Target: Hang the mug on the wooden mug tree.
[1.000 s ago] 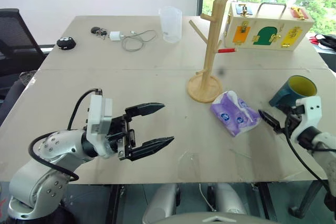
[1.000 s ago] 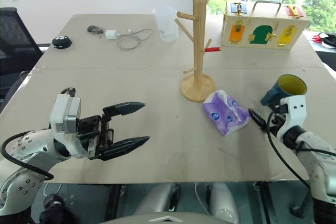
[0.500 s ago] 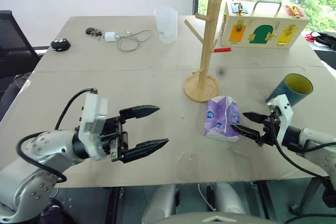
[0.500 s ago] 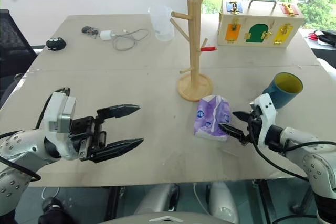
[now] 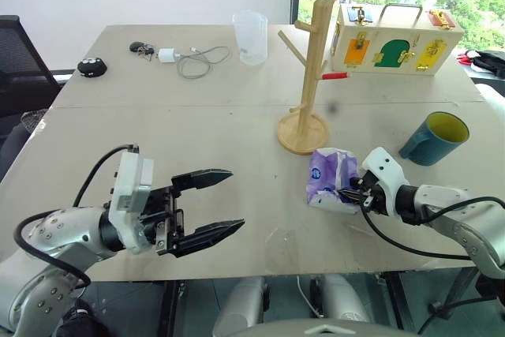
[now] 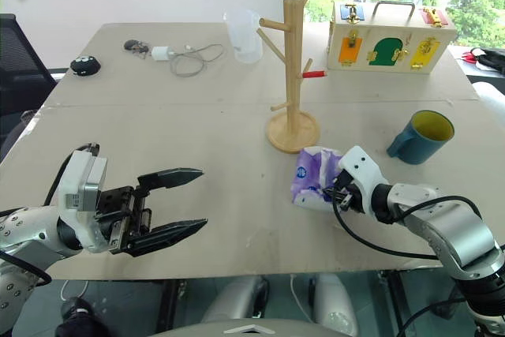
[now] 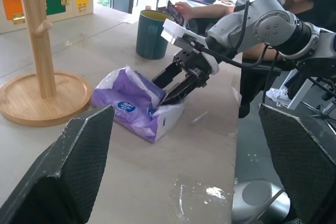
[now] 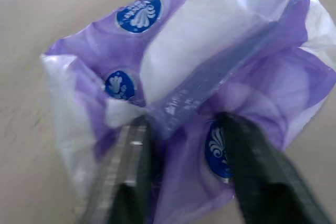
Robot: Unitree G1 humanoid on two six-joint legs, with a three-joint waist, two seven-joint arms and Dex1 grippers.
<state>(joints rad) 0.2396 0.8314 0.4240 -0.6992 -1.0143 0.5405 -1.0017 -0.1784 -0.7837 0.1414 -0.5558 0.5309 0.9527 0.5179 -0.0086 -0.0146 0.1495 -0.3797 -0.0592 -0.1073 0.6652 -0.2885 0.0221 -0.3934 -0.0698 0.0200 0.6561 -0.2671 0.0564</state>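
The mug stands untouched at the right edge of the table, well apart from the mug tree at upper centre, whose pegs are bare. The right gripper pinches a purple tissue pack. The left gripper hangs wide, empty. Hanging is not begun.

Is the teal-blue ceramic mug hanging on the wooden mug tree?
No: the teal-blue ceramic mug stands on the table, apart from the wooden mug tree, whose pegs are bare.

Bright, even daylight from the far window; soft shadows, blurred wrist close-up.
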